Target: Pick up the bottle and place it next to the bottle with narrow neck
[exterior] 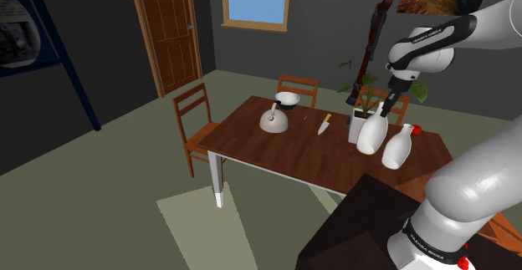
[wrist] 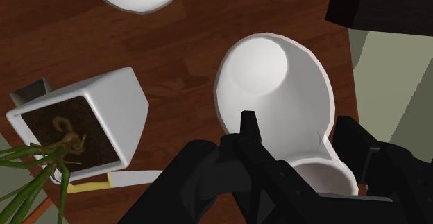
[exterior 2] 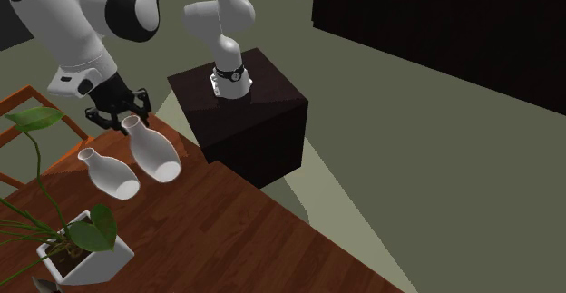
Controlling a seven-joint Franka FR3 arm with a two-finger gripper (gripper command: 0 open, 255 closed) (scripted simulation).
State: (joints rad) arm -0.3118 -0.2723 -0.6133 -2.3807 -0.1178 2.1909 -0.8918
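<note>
Grip on white bottle [exterior: 371, 135] at its neck, over the wooden table [exterior: 268, 147].
From my console the gripper [exterior: 386, 109] is clamped on that neck, one black finger on either side in the wrist view, and the rounded body [wrist: 270, 84] hangs tilted beyond the fingertips. The narrow-necked bottle [exterior: 399, 148] stands just beside it toward the shoulder view's right. The white planter [exterior: 356, 127] sits close on the other side.
</note>
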